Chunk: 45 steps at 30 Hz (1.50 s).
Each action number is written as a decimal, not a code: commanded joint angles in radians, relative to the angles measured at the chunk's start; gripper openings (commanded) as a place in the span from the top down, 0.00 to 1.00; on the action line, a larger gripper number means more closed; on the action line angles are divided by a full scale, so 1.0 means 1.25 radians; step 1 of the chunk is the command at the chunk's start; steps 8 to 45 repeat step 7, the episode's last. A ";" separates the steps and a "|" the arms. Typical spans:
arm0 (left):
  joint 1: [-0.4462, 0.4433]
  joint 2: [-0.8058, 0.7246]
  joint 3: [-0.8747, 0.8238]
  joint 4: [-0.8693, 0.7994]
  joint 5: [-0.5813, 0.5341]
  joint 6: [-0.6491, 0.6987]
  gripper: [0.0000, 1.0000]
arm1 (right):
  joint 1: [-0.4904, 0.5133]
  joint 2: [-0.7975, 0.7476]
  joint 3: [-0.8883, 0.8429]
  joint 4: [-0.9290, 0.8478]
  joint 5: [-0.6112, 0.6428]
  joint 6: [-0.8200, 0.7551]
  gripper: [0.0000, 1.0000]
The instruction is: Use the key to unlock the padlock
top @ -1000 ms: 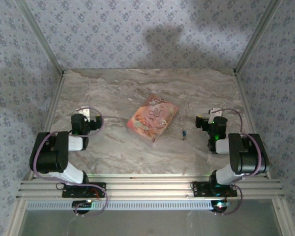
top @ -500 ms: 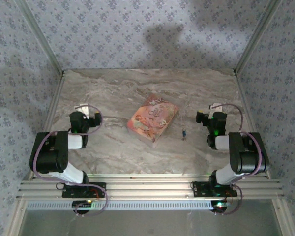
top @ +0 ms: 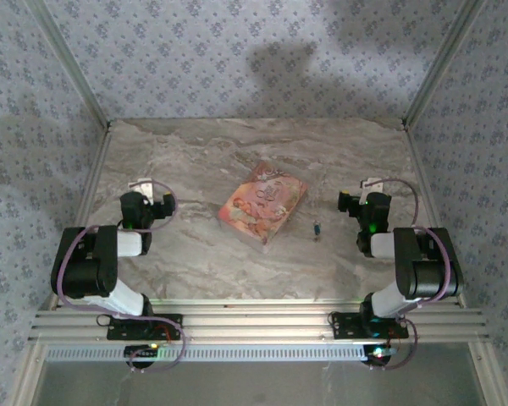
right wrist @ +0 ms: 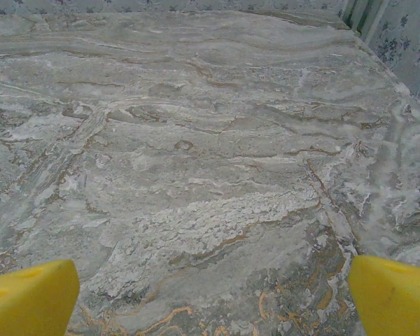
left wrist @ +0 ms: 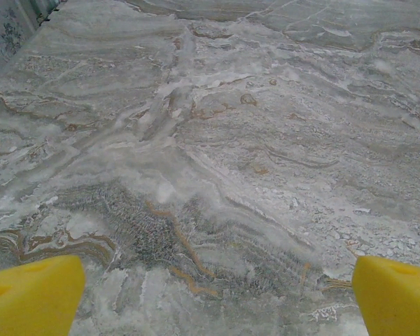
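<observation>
The padlock [top: 317, 228] is a tiny blue speck on the marble table [top: 203, 152], just right of the pink box. The key is too small to make out in the top view. My left gripper [top: 146, 201] hovers at the table's left side, far from the padlock. Its yellow fingertips [left wrist: 31, 297] stand wide apart over bare marble, so the left gripper [left wrist: 217, 301] is open and holds nothing. My right gripper [top: 360, 203] sits to the right of the padlock, a short way off. In the right wrist view the right gripper [right wrist: 213, 297] is open too, with bare marble between its fingertips [right wrist: 395, 294].
A flat pink-orange picture-printed box [top: 262, 203] lies near the table's middle, angled. Patterned walls with metal frame posts [top: 423, 85] enclose the table on the left, right and far sides. Both arm bases sit on the rail [top: 254, 326] at the near edge.
Both wrists shifted a little toward the far side of the table in the first half second, then held still. The padlock and the box have not moved.
</observation>
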 commanded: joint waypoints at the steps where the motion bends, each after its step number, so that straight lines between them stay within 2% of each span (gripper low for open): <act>1: 0.000 -0.009 0.016 0.003 0.001 -0.004 0.02 | 0.004 0.003 0.013 -0.004 0.015 -0.008 0.00; 45: -0.001 -0.008 0.015 0.003 0.001 -0.004 0.02 | -0.001 0.001 0.011 -0.004 0.004 -0.006 0.00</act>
